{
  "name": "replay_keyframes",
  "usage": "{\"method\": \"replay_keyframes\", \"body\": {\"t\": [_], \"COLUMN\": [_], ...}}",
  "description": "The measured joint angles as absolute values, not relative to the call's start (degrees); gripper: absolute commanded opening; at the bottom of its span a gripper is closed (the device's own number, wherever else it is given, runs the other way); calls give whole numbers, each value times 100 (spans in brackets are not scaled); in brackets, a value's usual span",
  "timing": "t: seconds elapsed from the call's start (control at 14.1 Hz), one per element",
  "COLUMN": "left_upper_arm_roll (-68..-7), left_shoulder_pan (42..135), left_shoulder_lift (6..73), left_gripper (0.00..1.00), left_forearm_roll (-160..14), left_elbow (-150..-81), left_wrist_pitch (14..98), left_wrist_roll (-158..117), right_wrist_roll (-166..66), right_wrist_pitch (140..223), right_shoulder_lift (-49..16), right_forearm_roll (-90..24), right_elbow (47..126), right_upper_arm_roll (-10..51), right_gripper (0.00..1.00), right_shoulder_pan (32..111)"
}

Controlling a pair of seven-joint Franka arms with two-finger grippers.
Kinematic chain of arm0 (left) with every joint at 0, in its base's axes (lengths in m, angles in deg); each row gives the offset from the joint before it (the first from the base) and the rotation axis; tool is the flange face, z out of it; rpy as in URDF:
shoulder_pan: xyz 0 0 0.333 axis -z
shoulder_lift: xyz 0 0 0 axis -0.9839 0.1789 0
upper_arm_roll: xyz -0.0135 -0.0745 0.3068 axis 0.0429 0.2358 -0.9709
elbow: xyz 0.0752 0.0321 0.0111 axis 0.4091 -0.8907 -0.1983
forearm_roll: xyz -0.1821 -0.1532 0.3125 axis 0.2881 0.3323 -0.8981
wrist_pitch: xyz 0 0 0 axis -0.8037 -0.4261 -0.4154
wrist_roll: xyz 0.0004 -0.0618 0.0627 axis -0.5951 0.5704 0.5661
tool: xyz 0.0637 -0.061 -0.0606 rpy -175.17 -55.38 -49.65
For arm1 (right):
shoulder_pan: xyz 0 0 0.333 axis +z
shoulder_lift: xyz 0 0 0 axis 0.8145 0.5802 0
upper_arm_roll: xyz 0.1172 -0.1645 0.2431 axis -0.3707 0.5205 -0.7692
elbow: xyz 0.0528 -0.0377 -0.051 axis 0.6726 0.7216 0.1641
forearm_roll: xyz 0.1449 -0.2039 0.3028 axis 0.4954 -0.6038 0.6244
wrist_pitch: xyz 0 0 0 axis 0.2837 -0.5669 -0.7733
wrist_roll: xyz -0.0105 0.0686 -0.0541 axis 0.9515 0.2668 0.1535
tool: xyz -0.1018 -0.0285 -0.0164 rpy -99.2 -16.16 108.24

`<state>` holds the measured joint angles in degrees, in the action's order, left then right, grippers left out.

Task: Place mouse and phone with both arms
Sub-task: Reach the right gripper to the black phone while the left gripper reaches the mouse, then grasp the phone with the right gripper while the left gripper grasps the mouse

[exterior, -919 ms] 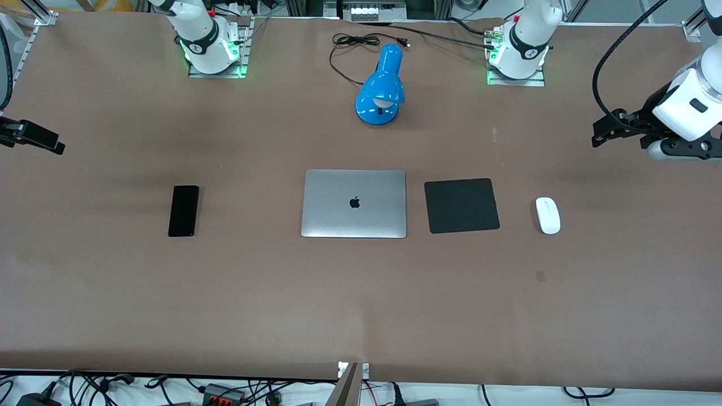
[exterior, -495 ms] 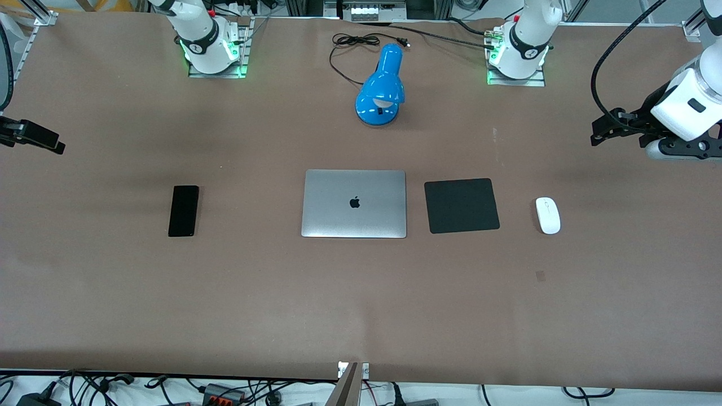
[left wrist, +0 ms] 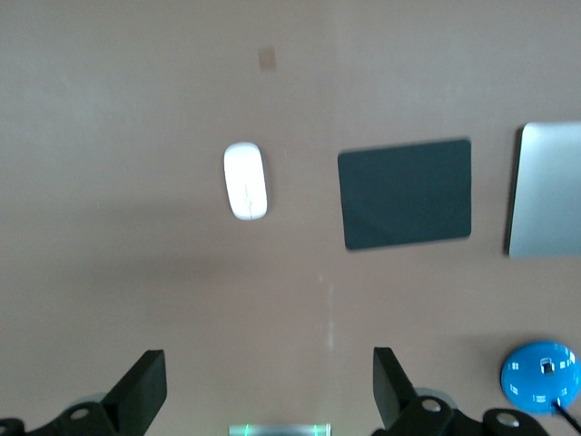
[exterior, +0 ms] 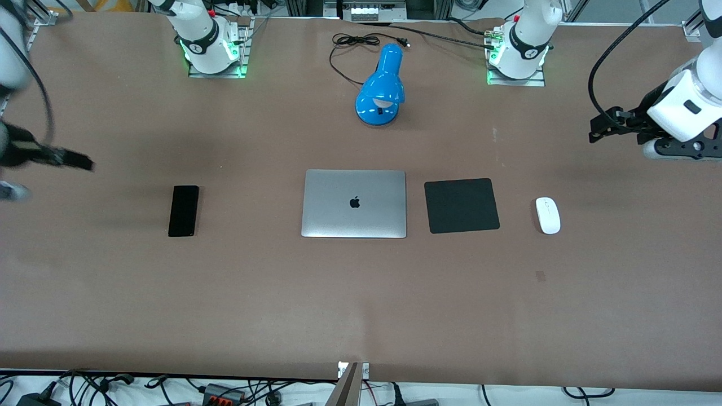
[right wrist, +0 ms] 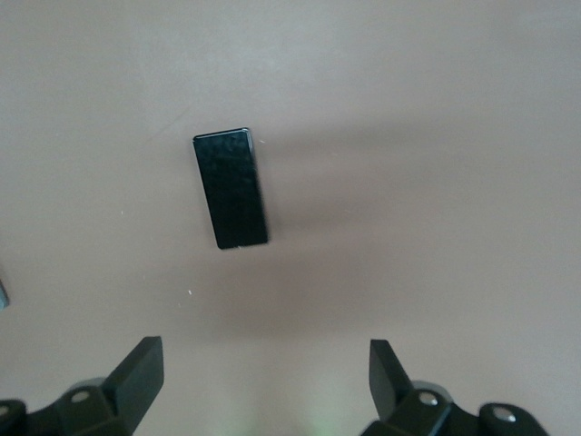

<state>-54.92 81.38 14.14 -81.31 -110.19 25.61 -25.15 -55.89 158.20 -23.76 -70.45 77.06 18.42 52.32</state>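
Your table (exterior: 361,293) carries, largest first, the closed silver laptop (exterior: 354,203) at its middle, then the black pad (exterior: 461,205) beside it toward the left arm's end, then the phone (exterior: 184,210) and, smallest, the mouse (exterior: 547,215). The phone lies flat toward the right arm's end of the table, well apart from the laptop, its long axis running from the robots' edge to the camera's edge. The mouse lies just past the pad toward the left arm's end, its long axis running the same way. The right gripper (exterior: 76,160) hangs up in the air over the table's end edge on the right arm's side, jaws spread wide in its wrist view (right wrist: 263,377), and the phone (right wrist: 231,189) lies inward of it, toward the table's middle. The left gripper (exterior: 601,131) hangs over the opposite end edge, also spread wide (left wrist: 270,391), with the mouse (left wrist: 245,180) inward of it. So each arm has its own thing on its own side; you would judge that each must come inward and down
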Motion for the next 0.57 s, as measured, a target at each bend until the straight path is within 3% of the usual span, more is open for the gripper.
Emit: {"method": "replay_keyframes", "body": {"t": [0.28, 0.57], "left_upper_arm_roll": [-5524, -5542], "left_shoulder_pan": [8071, 7811], "left_shoulder_lift": [1931, 2840], "left_gripper": [100, 100], "left_forearm_roll": [-8134, -8136], "left_elbow": [-10845, -10630], "left_wrist_pitch": [2494, 2512], "left_wrist_roll": [-2515, -2568], "right_wrist_roll": [-5698, -5702], "right_wrist_pitch": [16935, 18090], "right_shoulder_lift": [-1160, -927], "right_forearm_roll": [-7008, -7008], "right_elbow": [8005, 8803], "right_upper_arm_roll": [1831, 1842], "right_gripper": [100, 100], "right_shoulder_pan": [5601, 5624]}}
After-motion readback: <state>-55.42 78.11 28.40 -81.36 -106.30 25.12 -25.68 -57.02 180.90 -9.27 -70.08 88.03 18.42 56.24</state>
